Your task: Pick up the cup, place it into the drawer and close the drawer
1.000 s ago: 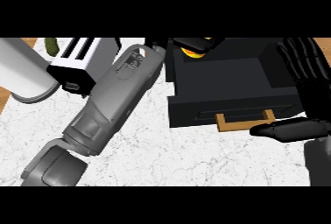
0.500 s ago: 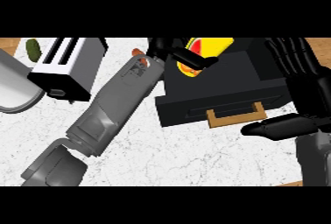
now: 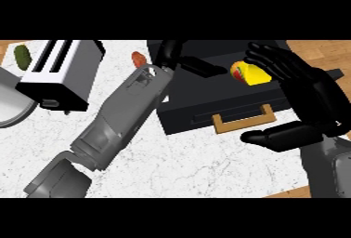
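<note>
Cup, yellow with a red patch, sits at the far right part of the counter, over the black drawer unit and just beside the right hand's fingertips; whether it rests in the drawer or is merely above it cannot be told.

Nearest the view, the white marbled counter carries both forearms. The left forearm runs diagonally from the near left corner toward the far middle.

The right hand stands at the counter's right edge, fingers straight and spread toward the cup, thumb extended low beside the drawer's wooden handle. It grips nothing.

The drawer unit occupies the far right of the counter, its front with the handle facing the near edge.

The left hand lies over the drawer unit's far left corner, fingers partly bent; whether it holds anything cannot be told.

A small red object lies just left of that hand.

A toaster stands at the far left, with a green item beyond it and a grey round vessel at the left edge.
</note>
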